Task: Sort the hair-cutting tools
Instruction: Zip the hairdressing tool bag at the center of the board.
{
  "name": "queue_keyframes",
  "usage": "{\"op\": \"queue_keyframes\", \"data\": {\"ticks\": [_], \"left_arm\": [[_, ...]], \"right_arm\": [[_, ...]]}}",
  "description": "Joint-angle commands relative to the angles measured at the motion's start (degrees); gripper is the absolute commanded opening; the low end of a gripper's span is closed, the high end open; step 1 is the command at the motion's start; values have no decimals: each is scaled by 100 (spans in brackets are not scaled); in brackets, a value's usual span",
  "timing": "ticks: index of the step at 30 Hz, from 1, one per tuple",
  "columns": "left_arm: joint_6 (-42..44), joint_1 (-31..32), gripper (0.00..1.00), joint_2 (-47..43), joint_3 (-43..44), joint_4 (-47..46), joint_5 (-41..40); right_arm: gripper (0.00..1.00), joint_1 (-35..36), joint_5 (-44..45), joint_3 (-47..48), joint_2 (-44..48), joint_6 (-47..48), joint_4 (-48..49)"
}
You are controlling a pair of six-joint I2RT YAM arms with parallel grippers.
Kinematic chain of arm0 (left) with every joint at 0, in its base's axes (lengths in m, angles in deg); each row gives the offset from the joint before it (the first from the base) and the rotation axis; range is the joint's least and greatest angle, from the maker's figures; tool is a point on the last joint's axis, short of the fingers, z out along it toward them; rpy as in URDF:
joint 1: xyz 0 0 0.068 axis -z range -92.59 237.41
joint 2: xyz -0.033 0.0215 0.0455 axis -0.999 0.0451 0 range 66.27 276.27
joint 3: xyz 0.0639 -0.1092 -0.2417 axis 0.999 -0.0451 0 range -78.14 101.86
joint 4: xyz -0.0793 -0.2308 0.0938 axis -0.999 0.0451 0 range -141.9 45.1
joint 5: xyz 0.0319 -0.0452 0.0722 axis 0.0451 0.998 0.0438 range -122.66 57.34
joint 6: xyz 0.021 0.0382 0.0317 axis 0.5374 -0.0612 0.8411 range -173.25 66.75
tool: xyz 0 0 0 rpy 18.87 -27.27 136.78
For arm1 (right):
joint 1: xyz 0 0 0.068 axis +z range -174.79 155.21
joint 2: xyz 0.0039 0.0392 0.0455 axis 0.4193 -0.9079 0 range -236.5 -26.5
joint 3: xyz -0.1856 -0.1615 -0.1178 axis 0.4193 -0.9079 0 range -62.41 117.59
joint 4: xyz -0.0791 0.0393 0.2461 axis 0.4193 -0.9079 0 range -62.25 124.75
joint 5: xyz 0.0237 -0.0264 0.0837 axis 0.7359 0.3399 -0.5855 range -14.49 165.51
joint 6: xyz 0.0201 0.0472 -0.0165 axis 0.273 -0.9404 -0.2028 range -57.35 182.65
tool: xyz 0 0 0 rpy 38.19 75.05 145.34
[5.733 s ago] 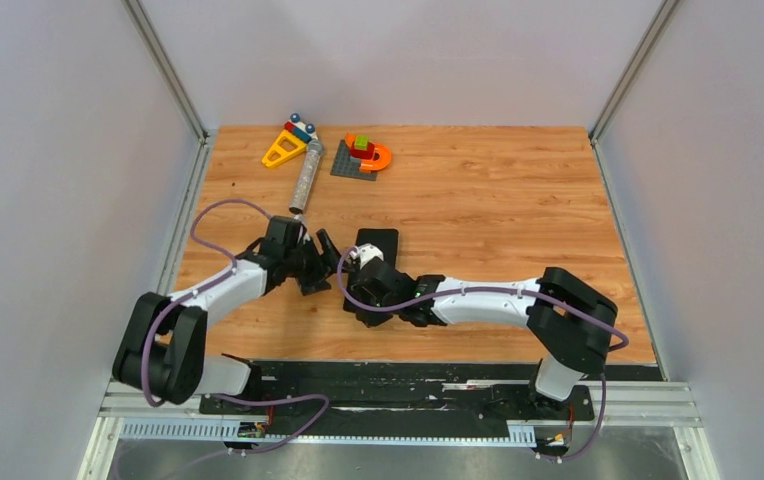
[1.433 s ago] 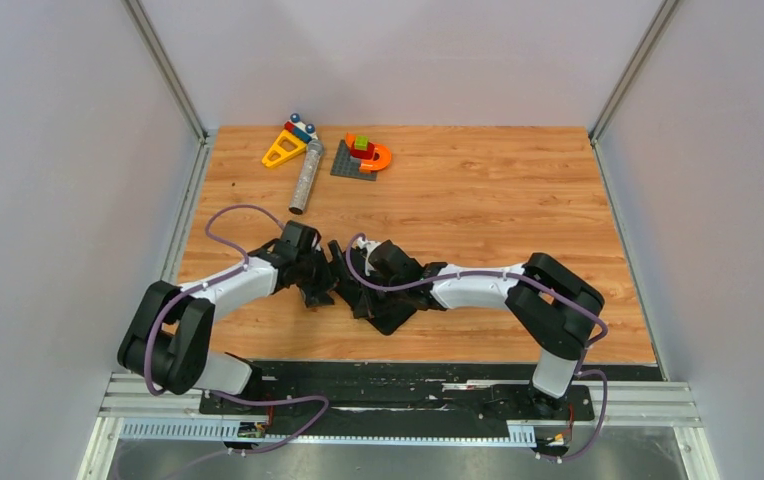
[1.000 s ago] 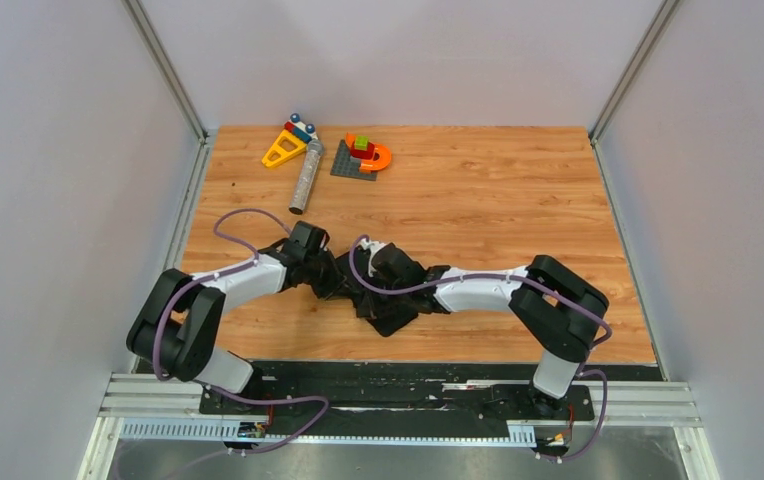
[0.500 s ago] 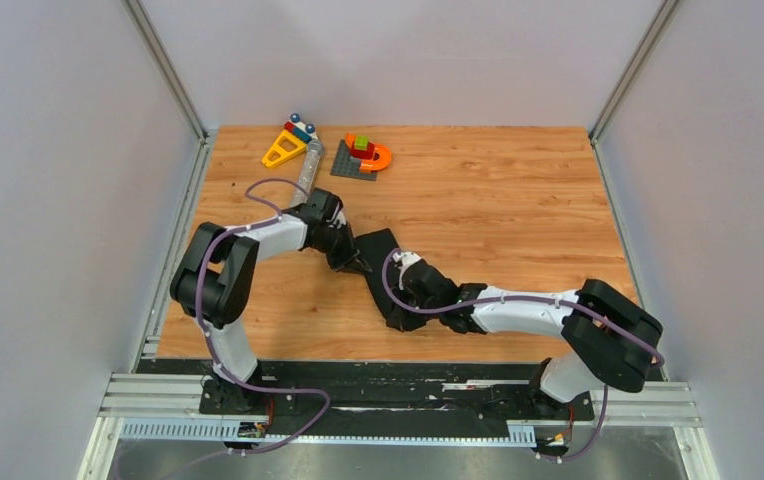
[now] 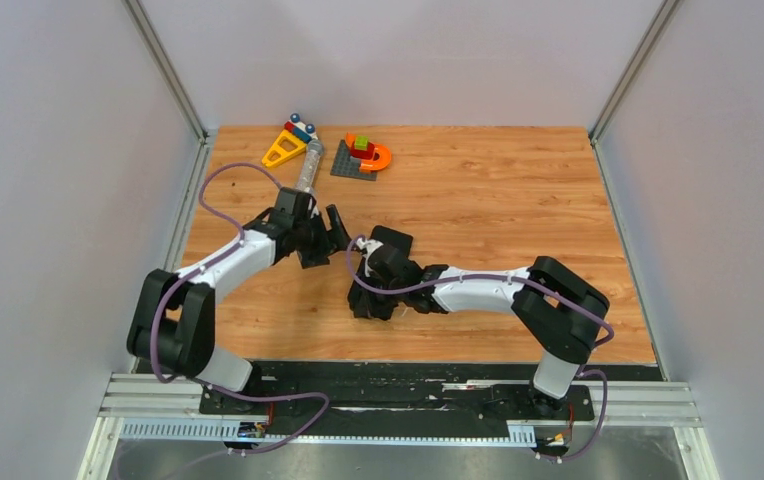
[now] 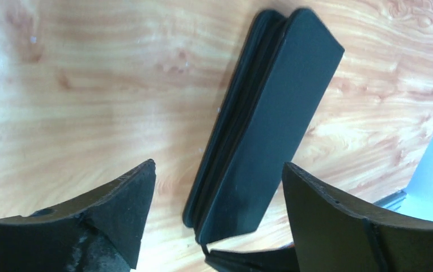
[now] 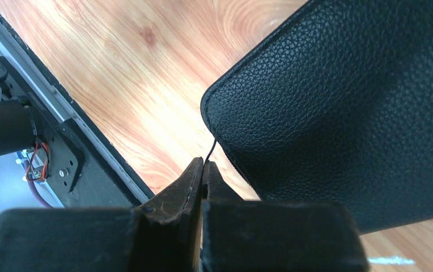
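— So, what's in that black case [image 5: 390, 239]?
— Can't tell. It lies shut on the wooden table [image 5: 498, 190], and the hair-cutting tools are out of sight.
— Which way does it run?
— Flat on the wood, its long axis slanting from the far end toward the near edge, a little leftward.
— And the grippers?
— The right gripper [image 7: 204, 167] is pressed together, pinching a thin black cord [image 7: 211, 148] at the case's near corner. The left gripper [image 6: 218, 166] sits just left of the far end, fingers spread wide, touching nothing.
— Different from half a second back?
— Yes. Then the left one was closed at the case's far end; now it has let go and drawn off.
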Motion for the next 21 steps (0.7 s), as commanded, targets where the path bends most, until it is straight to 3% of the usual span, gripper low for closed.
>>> {"op": "queue_keyframes", "data": {"ticks": [1, 4, 13, 15, 17, 18, 20, 21], "left_arm": [[-222, 15, 86, -582, -655, -53, -2], [-437, 78, 78, -643, -1022, -288, 468], [-778, 362, 58, -697, -1697, -721, 718], [-798, 392, 49, -662, -1707, -767, 773], [-793, 398, 31, -616, -1679, -768, 830], [-787, 400, 17, -599, -1647, -753, 822], [-727, 400, 1, -601, -1587, -600, 726], [-642, 401, 0, -602, -1558, -538, 668]], "right_arm": [[0, 45, -183, 377, -211, 9, 379], [0, 45, -213, 414, -275, -6, 408], [0, 47, -170, 413, -269, -41, 417], [0, 45, -147, 376, -233, -62, 413], [0, 45, -93, 315, -159, -76, 394], [0, 45, -55, 259, -110, -80, 358], [0, 45, 60, 101, 42, -81, 266], [0, 45, 172, -14, 165, -85, 117]]}}
